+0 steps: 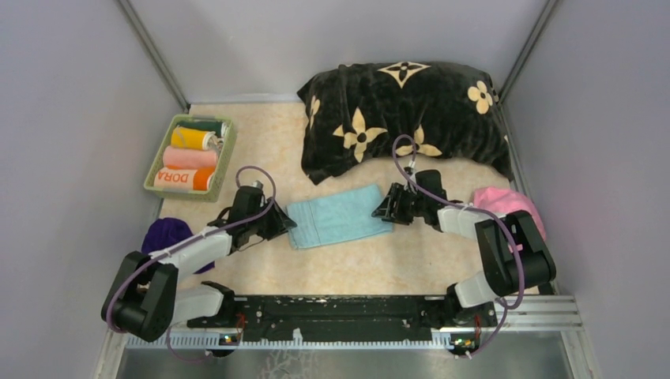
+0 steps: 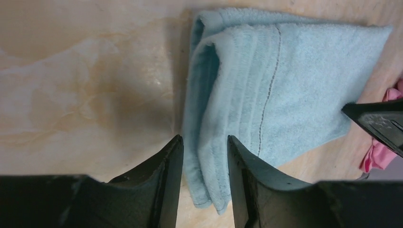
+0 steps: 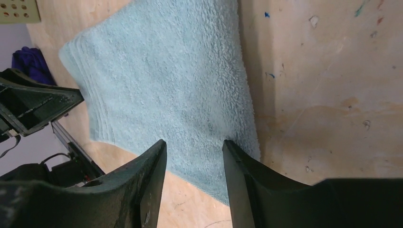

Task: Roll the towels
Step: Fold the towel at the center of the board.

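A light blue towel [image 1: 340, 215] lies folded flat in the middle of the table. My left gripper [image 1: 280, 223] is at its left end. In the left wrist view the towel's [image 2: 294, 71] folded left edge fills the gap between the jaws of the left gripper [image 2: 204, 137], which is partly open. My right gripper [image 1: 389, 209] is at the towel's right end. In the right wrist view it [image 3: 195, 141] stands open over the near right corner of the towel [image 3: 166, 71]. A dark purple towel [image 1: 166, 235] lies crumpled at the left, a pink towel [image 1: 506, 204] at the right.
A green basket [image 1: 152, 180] at the back left holds several rolled towels, one orange with "DORA" [image 1: 183, 179]. A big black plush cushion [image 1: 403, 110] with beige flowers fills the back right. Grey walls close in on both sides.
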Controlling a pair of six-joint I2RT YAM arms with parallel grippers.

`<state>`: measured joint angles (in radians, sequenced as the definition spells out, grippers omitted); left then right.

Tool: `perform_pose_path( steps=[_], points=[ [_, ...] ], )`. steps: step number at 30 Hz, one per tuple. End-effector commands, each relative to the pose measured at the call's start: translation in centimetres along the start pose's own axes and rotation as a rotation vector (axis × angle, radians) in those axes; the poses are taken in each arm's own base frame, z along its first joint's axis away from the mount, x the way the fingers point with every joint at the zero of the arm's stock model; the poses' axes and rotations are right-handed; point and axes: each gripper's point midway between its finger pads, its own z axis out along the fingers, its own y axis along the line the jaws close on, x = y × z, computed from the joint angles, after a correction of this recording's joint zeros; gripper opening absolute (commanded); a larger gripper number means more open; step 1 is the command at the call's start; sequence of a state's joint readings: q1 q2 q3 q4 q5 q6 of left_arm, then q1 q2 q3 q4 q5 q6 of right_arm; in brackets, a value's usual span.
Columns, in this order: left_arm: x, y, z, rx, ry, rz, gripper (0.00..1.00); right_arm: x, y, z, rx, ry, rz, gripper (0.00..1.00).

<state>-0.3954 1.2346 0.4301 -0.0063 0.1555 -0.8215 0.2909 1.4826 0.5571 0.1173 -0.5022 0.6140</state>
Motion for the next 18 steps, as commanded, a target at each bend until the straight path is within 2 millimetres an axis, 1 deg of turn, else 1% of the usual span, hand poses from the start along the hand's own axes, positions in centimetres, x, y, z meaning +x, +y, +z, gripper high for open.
perform_pose_path(
  steps=[1,4,6,8,10,13,15,18],
  points=[
    [-1.3,0.3,-1.2,-0.043,-0.026,0.032,0.48,-3.6,3.3,-1.7,-0.095,-0.113,-0.071,0.48],
    [-2.8,-2.5,-2.1,0.021,-0.052,0.058,0.51,-6.2,6.2,-2.2,-0.183,-0.164,-0.115,0.48],
    [-3.8,-4.4,-2.5,0.071,-0.075,0.072,0.51,-7.5,7.7,-1.9,-0.241,-0.185,-0.131,0.48],
    [-4.5,-5.9,-2.6,0.123,-0.09,0.093,0.51,-8.3,8.0,-0.8,-0.265,-0.176,-0.121,0.48],
    [-5.0,-6.8,-2.0,0.15,-0.092,0.102,0.5,-9.1,8.2,0.1,-0.287,-0.173,-0.116,0.48],
    [-5.2,-6.7,-0.3,0.139,-0.075,0.111,0.49,-10.0,7.3,1.8,-0.277,-0.187,-0.115,0.48],
    [-4.6,-5.5,1.5,0.106,-0.041,0.105,0.47,-10.2,5.8,3.3,-0.235,-0.183,-0.108,0.48],
    [-3.4,-3.6,3.6,0.045,0.016,0.105,0.47,-10.5,3.2,4.5,-0.172,-0.189,-0.069,0.47]
  ],
)
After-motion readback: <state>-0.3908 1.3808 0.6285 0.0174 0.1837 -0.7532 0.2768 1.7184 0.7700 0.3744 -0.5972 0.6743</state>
